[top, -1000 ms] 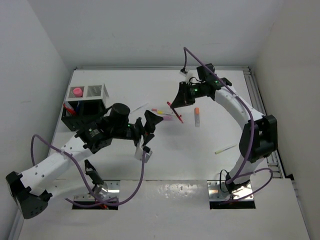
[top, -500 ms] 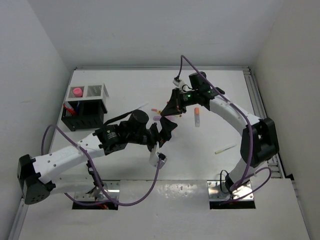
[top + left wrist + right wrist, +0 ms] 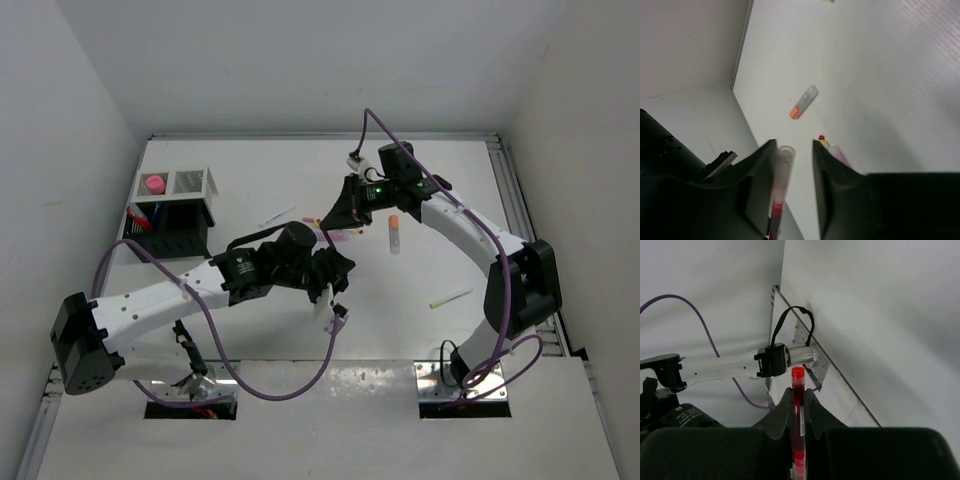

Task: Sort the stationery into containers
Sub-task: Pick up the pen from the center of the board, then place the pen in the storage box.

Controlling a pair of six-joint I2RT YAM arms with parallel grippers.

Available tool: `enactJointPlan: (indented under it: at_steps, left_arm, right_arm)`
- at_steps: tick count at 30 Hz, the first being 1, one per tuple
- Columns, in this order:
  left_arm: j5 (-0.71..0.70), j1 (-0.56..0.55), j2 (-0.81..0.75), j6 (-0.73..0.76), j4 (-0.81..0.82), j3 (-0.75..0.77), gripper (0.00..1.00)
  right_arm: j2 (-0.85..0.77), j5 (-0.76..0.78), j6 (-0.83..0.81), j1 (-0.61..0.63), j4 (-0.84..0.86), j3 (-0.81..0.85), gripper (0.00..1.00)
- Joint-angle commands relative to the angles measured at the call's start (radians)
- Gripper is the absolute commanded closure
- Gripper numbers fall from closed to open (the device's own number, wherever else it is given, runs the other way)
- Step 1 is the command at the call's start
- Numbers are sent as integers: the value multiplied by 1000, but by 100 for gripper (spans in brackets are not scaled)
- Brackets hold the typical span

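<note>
Top external view is showing the job partway through. A pink piece (image 3: 153, 184) is sitting in the white perforated bin (image 3: 192, 181), and red and blue pens (image 3: 140, 216) are standing in the black organizer (image 3: 172, 230) beside it at the table's (image 3: 250, 170) far left. Loose stationery is lying well apart from those containers: a white pen (image 3: 279, 216) near mid-table, pink markers (image 3: 348, 236) just under the arms' meeting point, an orange-tipped piece (image 3: 394, 234) to their right, and a yellowish pen (image 3: 450, 297) nearer the right arm's base. Above the middle of the table the two arms are meeting. The right gripper (image 3: 338, 214) is pinching a red pen (image 3: 798, 390) tightly between its fingers, clear of the surface. The left gripper (image 3: 337, 268) is standing narrowed around what is probably that pen's other end. In the left wrist view the pen is lying against one finger with a gap showing beside the other, so that grip is not looking complete. This is reading as a handover toward the container side, leaving this pen and the loose items yet to be sorted.
</note>
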Motion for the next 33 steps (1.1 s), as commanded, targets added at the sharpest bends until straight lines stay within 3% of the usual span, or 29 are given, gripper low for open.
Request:
enactJointPlan:
  at_steps: [1, 5, 8, 9, 10, 11, 12, 14, 17, 18, 19, 22, 23, 27, 31, 33]
  left_arm:
    - [-5, -13, 11, -7, 38, 43, 64]
    - [-29, -10, 16, -56, 69, 50, 87]
    - [-38, -1, 11, -87, 78, 54, 98]
    - [-39, -1, 1, -104, 81, 53, 100]
    - [-42, -1, -6, -110, 84, 51, 100]
    - [-42, -2, -19, -122, 92, 50, 100]
    - [-45, -2, -24, -156, 93, 51, 100]
    - [-68, 2, -48, -251, 103, 62, 100]
    - [-130, 48, -75, -448, 139, 97, 100]
    - [-144, 80, -85, -622, 145, 105, 100]
    - [-163, 159, -107, -790, 162, 114, 100]
    - [-222, 301, -145, -993, 195, 116, 100]
    - [-235, 406, -160, -1099, 195, 126, 100]
    - [-289, 667, -141, -1279, 130, 204, 100]
    - [-177, 955, -139, -1457, 113, 224, 100]
    - [-126, 1033, -144, -1492, 126, 218, 100]
  right_arm:
    - [-37, 2, 26, 4, 15, 11, 100]
    - [-43, -9, 21, 6, 18, 8, 100]
    - [-48, -9, 1, 3, 9, 3, 99]
    - [-46, -9, -11, 3, 2, 2, 89]
    - [-49, -11, -17, 0, 0, 2, 71]
    - [-49, -11, -34, -11, -6, 3, 38]
    - [-48, -8, -46, -20, -31, 8, 21]
    - [-43, 17, -97, -69, -75, 43, 2]
    - [-28, 32, -217, -189, -161, 94, 1]
    - [-23, 52, -247, -230, -181, 114, 1]
    - [-14, 45, -313, -312, -211, 144, 1]
    - [-16, 17, -422, -484, -262, 177, 4]
    - [-22, -1, -504, -520, -300, 178, 5]
    - [-25, -34, -759, -656, -510, 194, 11]
    - [-46, -81, -1049, -799, -727, 134, 16]
    - [-51, -84, -1133, -842, -794, 96, 18]
